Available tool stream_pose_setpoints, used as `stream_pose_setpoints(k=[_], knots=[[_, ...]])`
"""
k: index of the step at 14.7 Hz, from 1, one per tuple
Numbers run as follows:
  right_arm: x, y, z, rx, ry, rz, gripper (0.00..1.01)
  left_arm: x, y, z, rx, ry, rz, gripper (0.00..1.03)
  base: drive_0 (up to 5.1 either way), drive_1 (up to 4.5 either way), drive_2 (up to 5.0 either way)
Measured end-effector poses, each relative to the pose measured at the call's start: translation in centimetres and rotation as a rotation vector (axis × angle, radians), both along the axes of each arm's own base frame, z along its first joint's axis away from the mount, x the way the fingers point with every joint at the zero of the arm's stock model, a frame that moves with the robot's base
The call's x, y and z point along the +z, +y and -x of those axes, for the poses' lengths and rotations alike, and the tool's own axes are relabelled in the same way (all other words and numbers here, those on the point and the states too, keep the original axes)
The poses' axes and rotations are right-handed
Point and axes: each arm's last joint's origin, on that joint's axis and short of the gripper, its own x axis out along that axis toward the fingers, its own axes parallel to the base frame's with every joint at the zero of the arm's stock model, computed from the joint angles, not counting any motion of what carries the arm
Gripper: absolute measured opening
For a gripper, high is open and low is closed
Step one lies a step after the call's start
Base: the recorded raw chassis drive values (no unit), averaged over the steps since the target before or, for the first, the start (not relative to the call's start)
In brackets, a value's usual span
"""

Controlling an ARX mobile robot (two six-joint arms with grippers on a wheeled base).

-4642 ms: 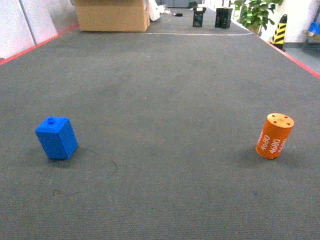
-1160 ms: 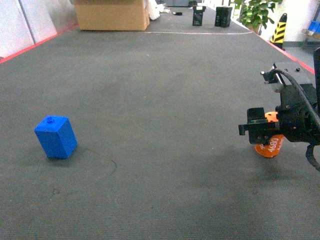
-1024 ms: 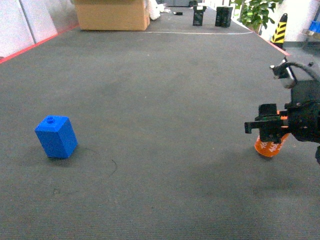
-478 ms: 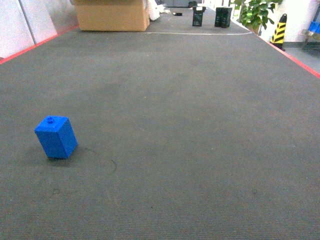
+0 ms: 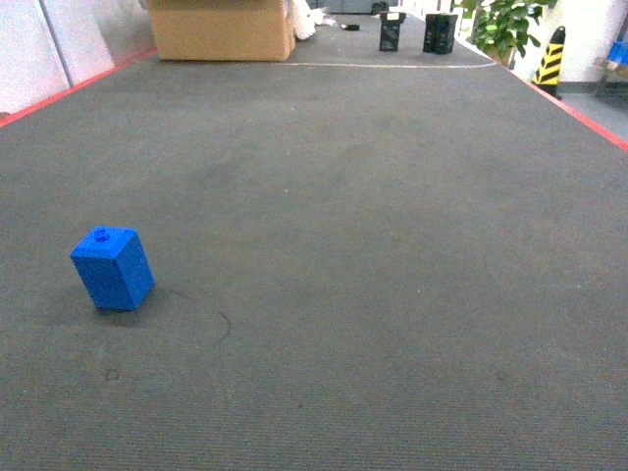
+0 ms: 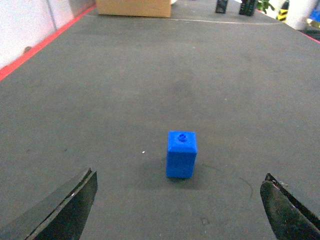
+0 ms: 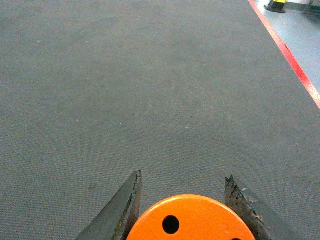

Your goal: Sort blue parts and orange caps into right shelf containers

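Holding the orange cap [image 7: 194, 220] between the two fingers of the right claw [image 7: 182, 202], flat top with its small holes facing the wrist camera, grey table [image 7: 150, 90] beneath. Gone from the right side of the head view, where it was standing moments ago with the claw closing around it; claw and cap both now out of that view. Meaning, probably, lifted clear and held still for now, bound for the right shelf containers, none of which is showing in any view.

Moving in with the left claw [image 6: 180, 205] spread wide, nothing between its fingers, still on the near side of the blue part [image 6: 181, 154]. Standing upright on the table, that part, knob on top, at the near left in the head view [image 5: 112, 268], in the same spot as before, untouched.

Judging one pick done and its drop-off pending; the blue part likely next, already lined up between the open fingers. Watching the hold on the cap: fingers seen only at the rim, depth of grip not clear.
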Motion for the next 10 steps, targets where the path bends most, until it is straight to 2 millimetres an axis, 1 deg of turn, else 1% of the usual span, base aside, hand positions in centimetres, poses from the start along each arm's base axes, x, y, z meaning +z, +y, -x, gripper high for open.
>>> stream_pose_setpoints(k=[1, 2, 3, 5, 7, 8, 10], knots=[[0.0, 0.0, 0.0, 0.0, 0.0, 0.0, 0.43, 0.2, 0.3, -2.5, -0.05, 0.021, -0.004, 0.98, 0.0, 0.0, 0.0], [0.0, 0.0, 0.0, 0.0, -0.001, -0.001, 0.43, 0.0, 0.4, -5.3, -0.104, 0.079, 0.014, 0.98, 0.0, 0.0, 0.0], [0.0, 0.0, 0.0, 0.0, 0.0, 0.0, 0.43, -0.6, 0.3, -7.7, -0.131, 0.129, 0.028, 0.98, 0.0, 0.0, 0.0], [0.0, 0.0, 0.0, 0.0, -0.001, 0.0, 0.43, -1.9, -0.5, -12.8, -0.173, 0.215, 0.043, 0.98, 0.0, 0.0, 0.0], [0.0, 0.0, 0.0, 0.0, -0.001, 0.0, 0.43, -3.2, -1.7, -16.8, -0.193, 0.267, 0.034, 0.98, 0.0, 0.0, 0.0], [0.0, 0.0, 0.0, 0.0, -0.001, -0.001, 0.43, -4.1, -2.3, -18.5, -0.185, 0.301, 0.025, 0.98, 0.0, 0.0, 0.0], [0.0, 0.0, 0.0, 0.0, -0.001, 0.0, 0.43, -5.5, -3.1, -20.7, -0.174, 0.331, 0.007, 0.98, 0.0, 0.0, 0.0]])
